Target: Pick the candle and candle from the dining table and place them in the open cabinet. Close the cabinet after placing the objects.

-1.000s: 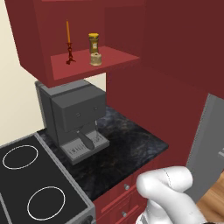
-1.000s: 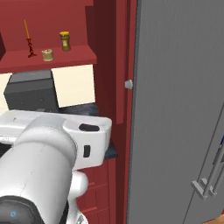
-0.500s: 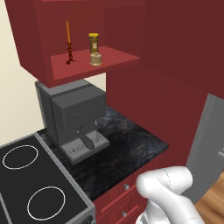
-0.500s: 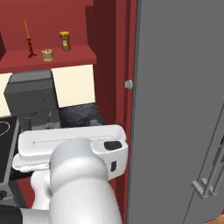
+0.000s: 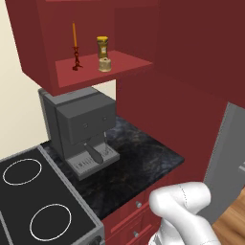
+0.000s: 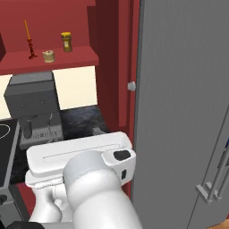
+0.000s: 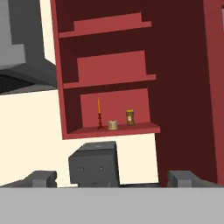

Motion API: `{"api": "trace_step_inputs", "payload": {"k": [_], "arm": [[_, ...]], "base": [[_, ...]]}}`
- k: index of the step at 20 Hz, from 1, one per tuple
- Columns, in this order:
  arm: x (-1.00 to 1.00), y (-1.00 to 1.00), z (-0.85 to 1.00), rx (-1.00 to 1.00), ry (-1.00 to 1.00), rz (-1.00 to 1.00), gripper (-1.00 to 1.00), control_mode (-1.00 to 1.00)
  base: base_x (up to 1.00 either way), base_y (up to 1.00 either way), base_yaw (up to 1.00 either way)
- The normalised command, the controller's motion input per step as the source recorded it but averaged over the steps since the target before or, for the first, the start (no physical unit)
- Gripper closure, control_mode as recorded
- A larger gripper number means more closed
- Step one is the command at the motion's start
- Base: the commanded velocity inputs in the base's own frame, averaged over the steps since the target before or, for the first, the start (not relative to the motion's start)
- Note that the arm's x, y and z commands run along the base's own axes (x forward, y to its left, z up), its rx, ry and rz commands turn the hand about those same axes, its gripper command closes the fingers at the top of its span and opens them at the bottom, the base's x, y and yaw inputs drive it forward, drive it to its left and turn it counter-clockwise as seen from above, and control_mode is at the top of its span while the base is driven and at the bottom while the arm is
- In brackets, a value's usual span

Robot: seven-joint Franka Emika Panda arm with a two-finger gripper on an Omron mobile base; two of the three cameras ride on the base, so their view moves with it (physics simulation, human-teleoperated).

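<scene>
The gripper [image 7: 114,179] stands wide open and holds nothing: in the hand view its two dark fingertips [image 7: 40,178] rise at the lower left and lower right of the frame, well apart, with bare space between them.

Both candles are on the bottom shelf of the open dark red wall cabinet [image 5: 103,72]. In the left base view, upper left of the frame, the thin orange taper candle [image 5: 74,45] stands upright on its small dark red stand near the shelf's left part. Just to its right sits the squat tan jar candle [image 5: 105,64], near the front edge. Behind the jar candle, further back on the shelf, is a taller yellow-gold jar [image 5: 102,47]. In the right base view the same three sit at the upper left, and in the hand view they are small, at the middle of the frame, with two more red shelves above them.

Under the cabinet a grey coffee machine [image 5: 81,129] stands on a black marbled counter [image 5: 143,155]. A black cooktop [image 5: 33,201] with white rings fills the lower left of the left base view. In the right base view a large grey panel [image 6: 183,103] takes the right half of the frame
</scene>
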Motion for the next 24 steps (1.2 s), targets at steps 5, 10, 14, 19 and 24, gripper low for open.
{"api": "trace_step_inputs", "payload": {"k": [5,10,14,19,24], "arm": [[0.04,-0.27,0.00,0.09,0.00,0.00,-1.00,-1.00],[0.25,-0.23,0.00,0.08,0.00,0.00,-1.00,-1.00],[0.35,-0.14,0.00,0.08,0.00,0.00,-1.00,-1.00],[0.42,-0.12,0.00,0.08,0.00,0.02,-1.00,-1.00],[0.36,-0.10,0.00,0.06,0.00,0.06,-1.00,-1.00]], "base": [[0.00,0.00,0.00],[0.00,0.00,0.00],[0.00,0.00,0.00],[0.00,0.00,0.00],[0.00,0.00,0.00]]}}
